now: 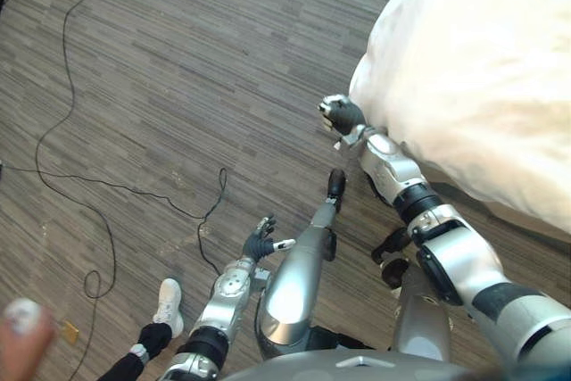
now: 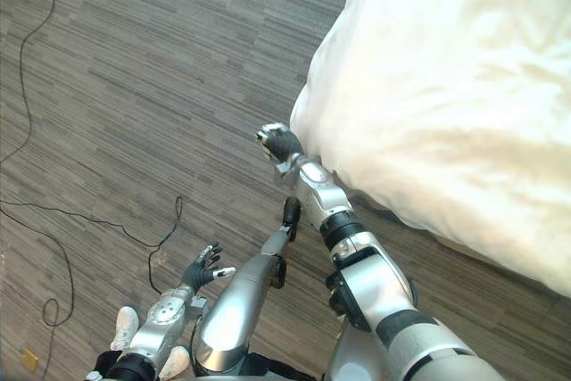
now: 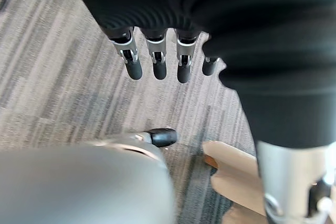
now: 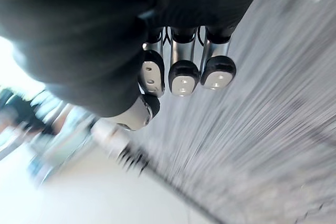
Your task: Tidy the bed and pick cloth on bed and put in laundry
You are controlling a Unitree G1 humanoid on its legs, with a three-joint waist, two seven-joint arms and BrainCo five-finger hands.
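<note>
— What's at seven o'clock?
— A person's white shoe (image 1: 168, 305) on the striped grey floor (image 1: 161, 69). Just right of it is the left hand (image 1: 260, 243), fingers straight and apart, empty.
— And the right hand (image 1: 342, 115)?
— Near centre, fingers curled in on nothing, just beside the bed (image 1: 482, 60).
— The bed itself?
— At two o'clock, under a puffy, softly creased white duvet (image 2: 464, 86).
</note>
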